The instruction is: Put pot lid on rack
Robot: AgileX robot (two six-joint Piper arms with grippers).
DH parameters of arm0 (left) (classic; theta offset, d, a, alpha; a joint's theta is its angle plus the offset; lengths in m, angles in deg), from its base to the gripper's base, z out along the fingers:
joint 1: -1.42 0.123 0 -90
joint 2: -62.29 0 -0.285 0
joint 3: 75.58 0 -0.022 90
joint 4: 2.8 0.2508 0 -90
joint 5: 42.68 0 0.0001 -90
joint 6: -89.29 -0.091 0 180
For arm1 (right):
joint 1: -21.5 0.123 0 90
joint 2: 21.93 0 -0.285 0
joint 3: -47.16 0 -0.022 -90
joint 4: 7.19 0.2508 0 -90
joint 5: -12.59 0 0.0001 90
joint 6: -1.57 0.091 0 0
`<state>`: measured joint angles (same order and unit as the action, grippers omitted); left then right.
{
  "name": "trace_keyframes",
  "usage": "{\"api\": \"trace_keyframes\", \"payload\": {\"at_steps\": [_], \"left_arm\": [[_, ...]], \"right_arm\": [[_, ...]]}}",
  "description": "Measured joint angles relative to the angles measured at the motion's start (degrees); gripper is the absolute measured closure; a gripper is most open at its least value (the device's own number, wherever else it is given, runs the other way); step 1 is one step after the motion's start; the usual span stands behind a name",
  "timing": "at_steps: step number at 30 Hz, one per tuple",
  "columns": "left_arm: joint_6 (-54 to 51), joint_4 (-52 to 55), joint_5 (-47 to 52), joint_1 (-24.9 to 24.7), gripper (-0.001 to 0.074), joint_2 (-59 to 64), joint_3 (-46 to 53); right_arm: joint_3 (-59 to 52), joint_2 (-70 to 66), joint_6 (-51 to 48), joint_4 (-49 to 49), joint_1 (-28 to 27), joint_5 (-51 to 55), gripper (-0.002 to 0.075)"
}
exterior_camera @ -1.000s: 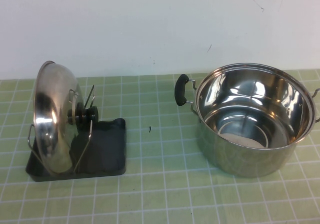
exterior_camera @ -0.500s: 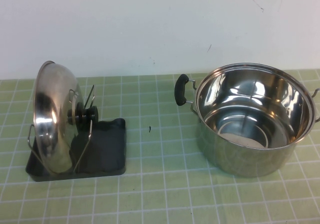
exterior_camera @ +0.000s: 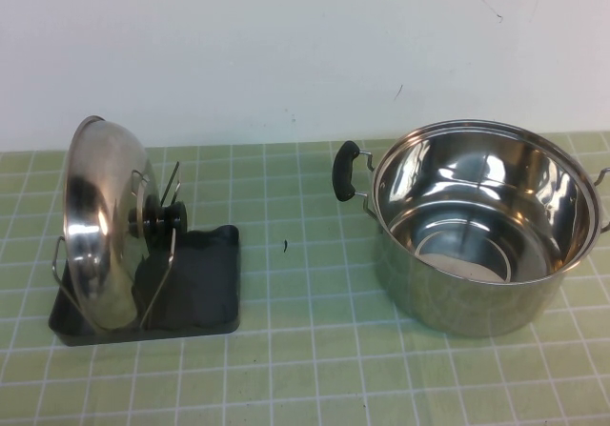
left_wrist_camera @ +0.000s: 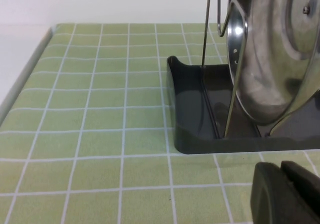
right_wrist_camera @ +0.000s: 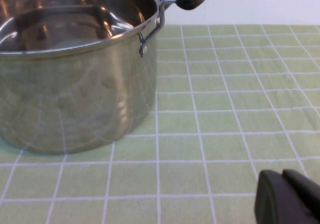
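Looking over the green-tiled bench (exterior_camera: 305, 369), I judge the job done: the step left is just to keep both arms clear and not nudge anything. The biggest thing is the open steel pot (exterior_camera: 481, 226) on my right side, well apart from the rack and no obstacle. The pot lid (exterior_camera: 100, 226) stands on edge in the rack (exterior_camera: 205, 293), on my left, its black knob (exterior_camera: 162, 221) facing the pot and wire prongs holding it on both sides. The left claw (left_wrist_camera: 287, 194) sits low just beside the tray's near edge, off the lid, its dark fingers drawn together and gripping nothing; any retreat should go back and away from the prongs. The right claw (right_wrist_camera: 290, 199) rests near the pot's side, likewise clenched and empty. A small dark speck (exterior_camera: 285, 246) lies between rack and pot, harmless.
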<state>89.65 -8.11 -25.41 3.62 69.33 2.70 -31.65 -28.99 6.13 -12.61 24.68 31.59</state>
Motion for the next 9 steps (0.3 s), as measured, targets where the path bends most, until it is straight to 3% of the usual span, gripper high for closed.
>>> {"api": "trace_keyframes", "payload": {"at_steps": [9], "left_arm": [[-0.4,0.0,0.0,-0.4,0.0736,0.0,0.0]], "right_arm": [[0.0,0.0,0.0,0.0,0.0,0.0,0.0727]]}}
